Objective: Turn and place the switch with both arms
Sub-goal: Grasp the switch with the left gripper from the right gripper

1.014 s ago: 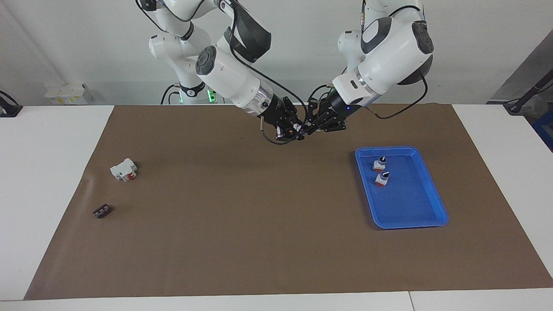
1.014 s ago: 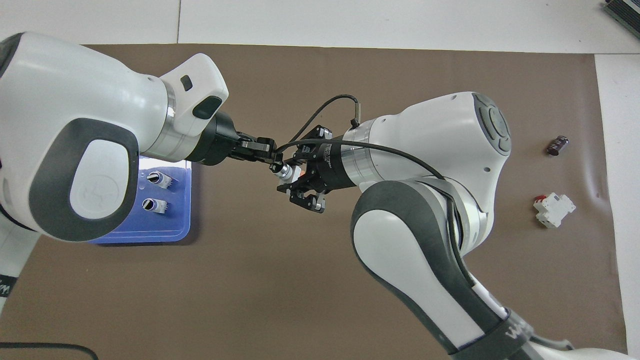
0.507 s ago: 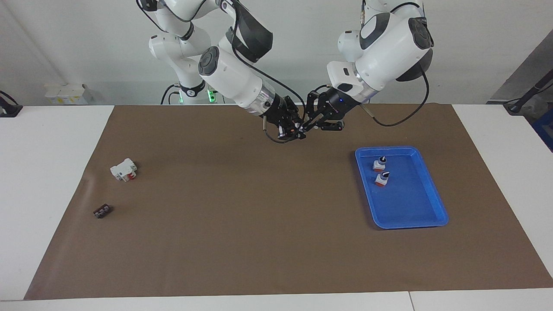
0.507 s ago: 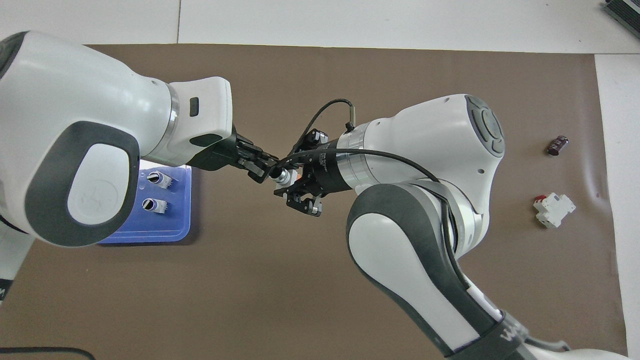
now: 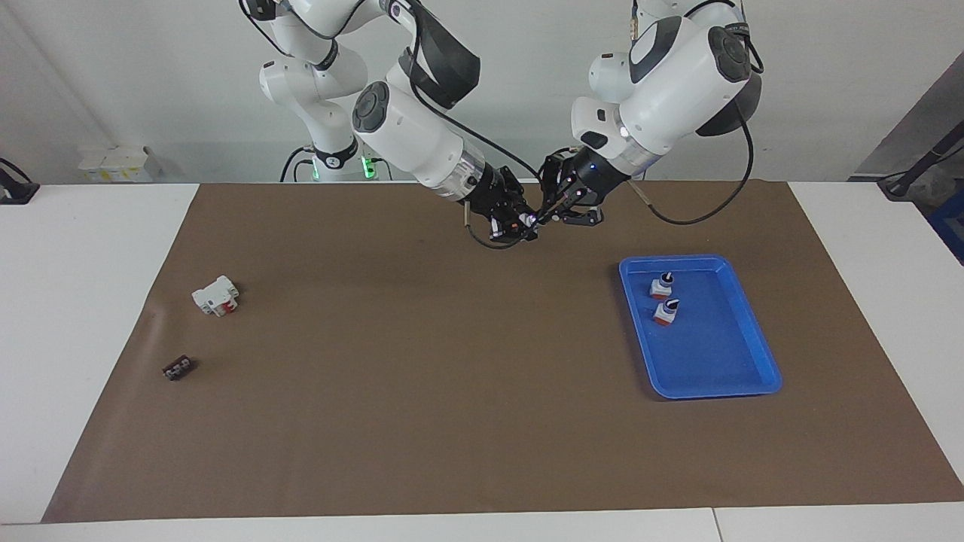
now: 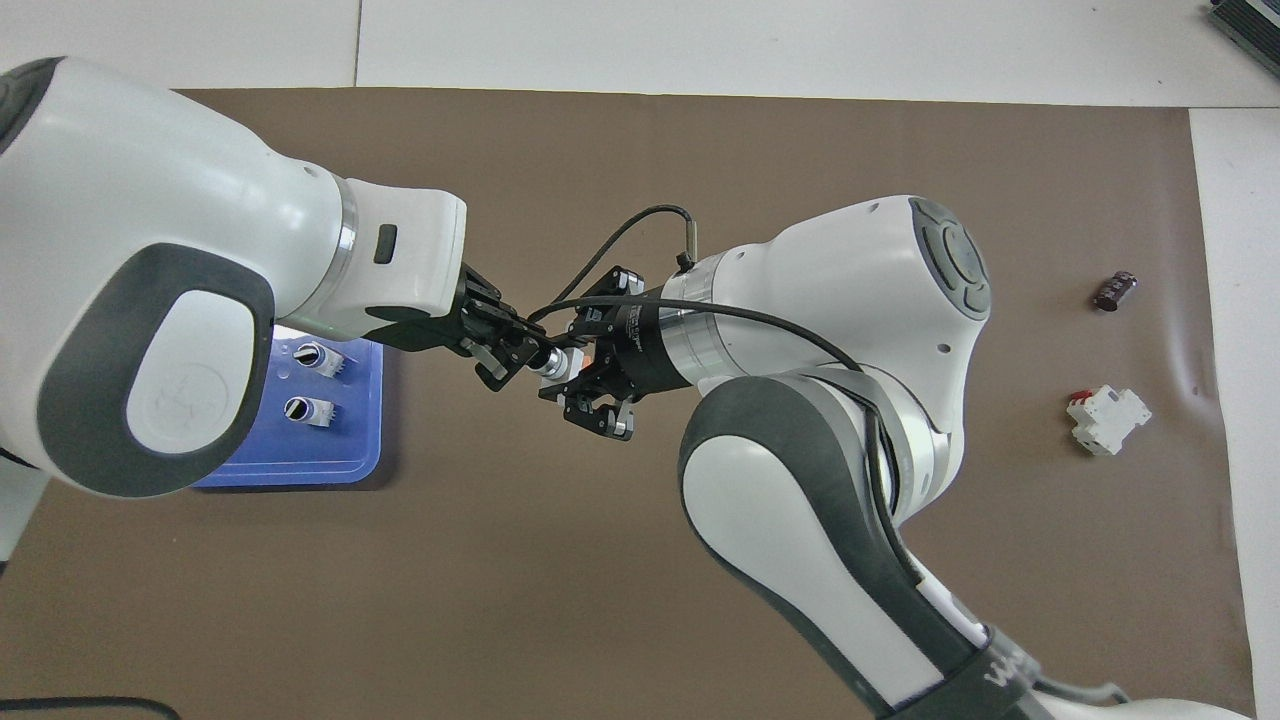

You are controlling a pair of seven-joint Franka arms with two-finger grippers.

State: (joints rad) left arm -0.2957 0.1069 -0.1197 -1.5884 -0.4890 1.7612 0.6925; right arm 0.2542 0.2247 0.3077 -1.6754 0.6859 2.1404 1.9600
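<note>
Both grippers meet in the air over the brown mat [image 5: 422, 391], around the middle of its depth. My right gripper [image 5: 518, 223] is shut on the white body of a switch [image 6: 556, 364], whose orange-red end shows at the fingers. My left gripper [image 5: 548, 211] faces it and is shut on the switch's knob; it shows in the overhead view [image 6: 508, 351] too. The right gripper [image 6: 585, 372] shows there as well. Two more switches [image 5: 662, 284] [image 5: 666, 311] stand in the blue tray [image 5: 723, 361].
The blue tray [image 6: 300, 465] lies toward the left arm's end of the mat. A white block with red parts [image 5: 215, 295] and a small black flat piece [image 5: 177, 368] lie toward the right arm's end. White table surrounds the mat.
My left wrist has rotated about its axis while gripping the knob. Both grippers with the switch have drifted slightly toward the robots and toward the left arm's end.
</note>
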